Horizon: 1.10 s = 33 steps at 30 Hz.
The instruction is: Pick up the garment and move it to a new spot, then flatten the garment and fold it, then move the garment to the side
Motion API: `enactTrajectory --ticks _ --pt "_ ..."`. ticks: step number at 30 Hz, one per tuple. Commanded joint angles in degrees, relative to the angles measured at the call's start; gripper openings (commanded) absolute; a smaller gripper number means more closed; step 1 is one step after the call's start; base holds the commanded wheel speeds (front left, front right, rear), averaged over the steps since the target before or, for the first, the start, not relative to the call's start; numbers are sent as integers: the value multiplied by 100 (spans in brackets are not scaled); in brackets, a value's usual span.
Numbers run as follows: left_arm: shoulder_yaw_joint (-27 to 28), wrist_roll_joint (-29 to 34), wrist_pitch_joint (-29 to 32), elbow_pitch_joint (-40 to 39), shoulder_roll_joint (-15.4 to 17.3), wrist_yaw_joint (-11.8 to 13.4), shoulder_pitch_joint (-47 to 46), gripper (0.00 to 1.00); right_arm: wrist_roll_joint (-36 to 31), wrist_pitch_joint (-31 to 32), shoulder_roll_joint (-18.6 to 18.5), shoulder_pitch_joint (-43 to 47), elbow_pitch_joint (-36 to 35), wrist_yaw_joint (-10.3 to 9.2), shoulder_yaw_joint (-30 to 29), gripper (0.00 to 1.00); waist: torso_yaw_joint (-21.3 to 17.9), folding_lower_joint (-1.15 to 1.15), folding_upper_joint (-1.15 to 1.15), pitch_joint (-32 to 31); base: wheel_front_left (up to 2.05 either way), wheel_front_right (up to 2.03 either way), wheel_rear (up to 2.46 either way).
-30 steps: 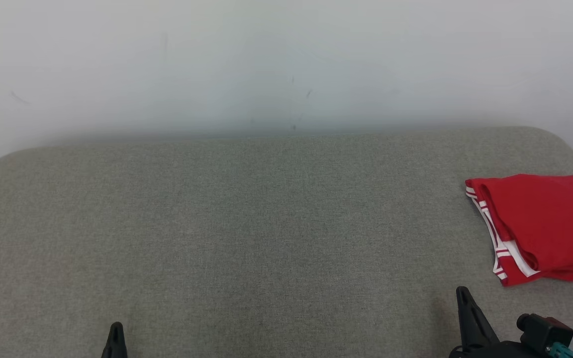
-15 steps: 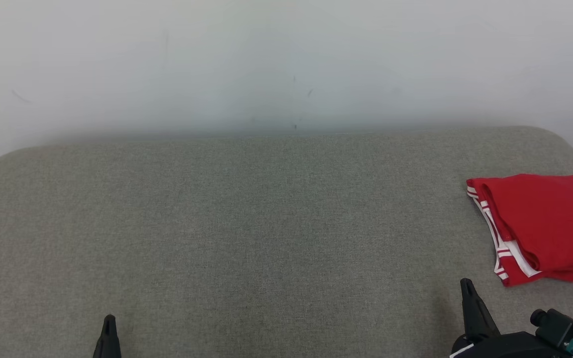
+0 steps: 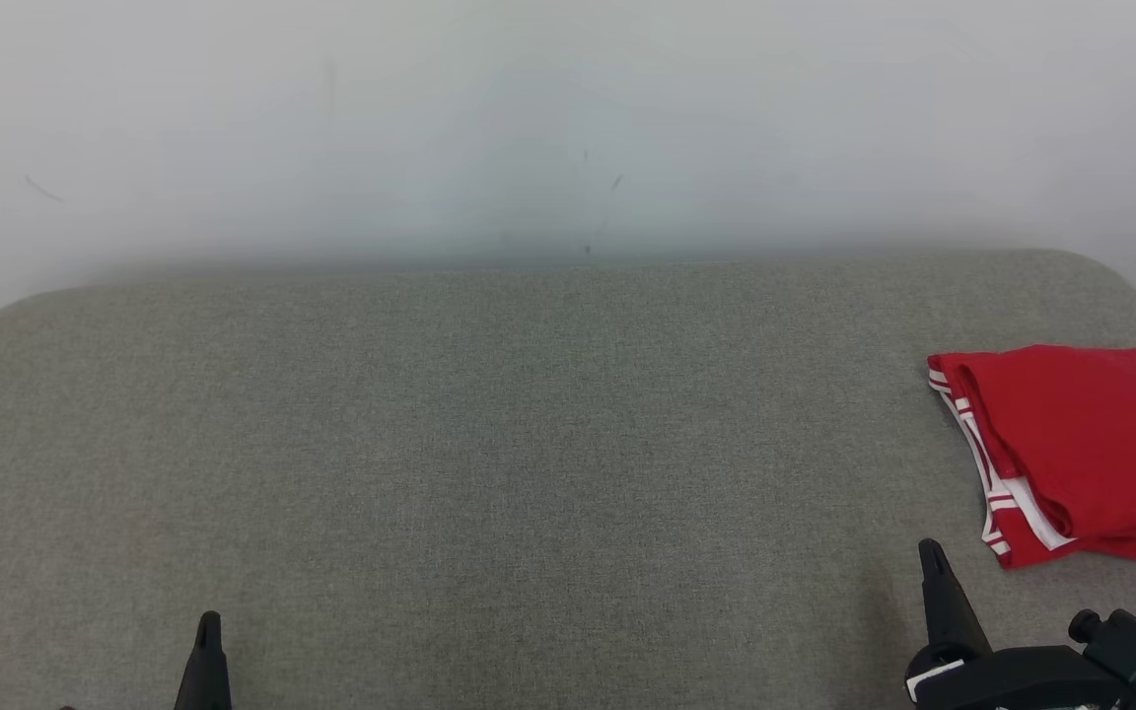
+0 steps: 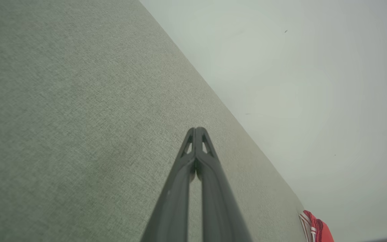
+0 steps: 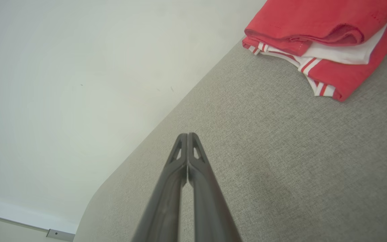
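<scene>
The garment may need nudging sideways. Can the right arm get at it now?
Probably yes: the right gripper sits close to the garment, not touching, with nothing between them on the pad. It is shut, so it must open first.

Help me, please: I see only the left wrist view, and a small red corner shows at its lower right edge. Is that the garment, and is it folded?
Observer: Yes. In the head view the red garment lies folded at the right end of the grey padded surface.
Operator: Does the right gripper hold it?
Observer: No. The right gripper is shut on nothing and stands apart from the garment, near its front corner.
Operator: Is the cloth plain red?
Observer: Not fully. The right wrist view shows a red-and-white striped trim along one edge.
</scene>
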Motion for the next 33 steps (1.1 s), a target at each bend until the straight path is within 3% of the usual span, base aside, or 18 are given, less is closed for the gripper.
enactTrajectory --ticks 1,33 --pt "29 -124 28 -56 31 -31 -132 0 144 13 -7 -105 -91 1 -11 0 1 0 0 0 0 0 0" --pt "341 -1938 700 144 38 -111 -511 0 2240 252 -9 -274 -141 3 -40 0 35 0 0 30 0 0 0"
